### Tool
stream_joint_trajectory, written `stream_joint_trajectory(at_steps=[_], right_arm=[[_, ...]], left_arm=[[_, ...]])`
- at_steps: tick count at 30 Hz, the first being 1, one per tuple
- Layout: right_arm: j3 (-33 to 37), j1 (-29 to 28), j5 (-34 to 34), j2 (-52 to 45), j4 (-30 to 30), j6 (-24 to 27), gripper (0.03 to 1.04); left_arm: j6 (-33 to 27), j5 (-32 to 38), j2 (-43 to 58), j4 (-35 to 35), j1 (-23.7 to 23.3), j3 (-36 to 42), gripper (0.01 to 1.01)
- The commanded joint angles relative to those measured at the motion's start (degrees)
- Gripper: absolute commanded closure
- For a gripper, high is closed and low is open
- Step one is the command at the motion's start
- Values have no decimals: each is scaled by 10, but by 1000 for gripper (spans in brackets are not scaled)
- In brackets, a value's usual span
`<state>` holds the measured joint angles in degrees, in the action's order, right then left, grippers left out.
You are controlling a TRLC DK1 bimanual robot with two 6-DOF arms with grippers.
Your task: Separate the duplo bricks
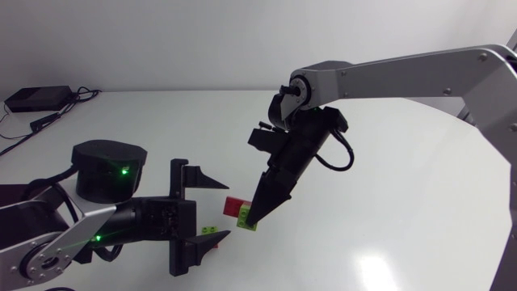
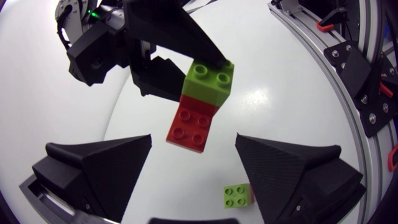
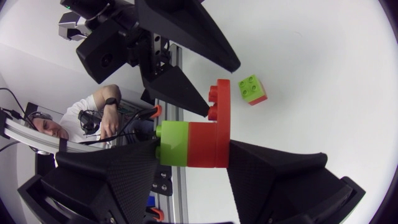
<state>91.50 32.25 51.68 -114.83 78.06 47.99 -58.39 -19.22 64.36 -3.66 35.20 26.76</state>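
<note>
Evidently readying a pull-apart — right jaws clamp the green-and-red duplo stack (image 2: 200, 102), its red brick (image 2: 191, 127) offered toward the left jaws — these gape open, likely to seize it.

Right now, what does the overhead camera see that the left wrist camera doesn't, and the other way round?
Only the head view shows the long links of the left arm and the right arm coming in from opposite sides, plus a black box near the table's far edge. Only the left wrist view shows the four studs on the red brick. Both show the right pincer holding the stack, the left pincer open, and a small green brick beside it.
</note>
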Motion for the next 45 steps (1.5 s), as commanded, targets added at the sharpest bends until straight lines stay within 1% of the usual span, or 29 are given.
stream_joint_trajectory(at_steps=[1, 3, 6, 8, 11, 18, 22, 23, 25, 33, 39, 45], right_arm=[[16, 9, 5, -25, 13, 20, 730], [21, 13, 5, -30, 13, 19, 730], [29, 20, 5, -38, 16, 19, 730], [34, 22, 5, -42, 19, 20, 730], [40, 26, 5, -45, 22, 20, 730], [51, 28, 5, -48, 38, 29, 731], [54, 29, 5, -49, 46, 36, 731], [54, 30, 5, -49, 47, 38, 731], [52, 31, 6, -51, 47, 39, 731], [47, 36, 8, -52, 47, 43, 731], [37, 39, 11, -55, 44, 48, 731], [28, 37, 13, -55, 39, 49, 728]], left_arm=[[7, 2, -10, 1, 5, -12, 107], [6, 2, -11, 1, 5, -12, 133], [3, 1, -11, 2, 5, -13, 143], [-2, -1, -9, 2, 4, -14, 207], [-12, -4, -5, 7, 5, -15, 239], [-28, -6, -6, 18, 11, -19, 436], [-30, -6, -6, 18, 22, -24, 439], [-30, -6, -7, 19, 23, -27, 462], [-32, -6, -7, 18, 24, -28, 566], [-34, -6, -2, 17, 25, -27, 569], [-34, -6, 5, 17, 28, -26, 605], [-32, -6, 9, 19, 28, -23, 607]])
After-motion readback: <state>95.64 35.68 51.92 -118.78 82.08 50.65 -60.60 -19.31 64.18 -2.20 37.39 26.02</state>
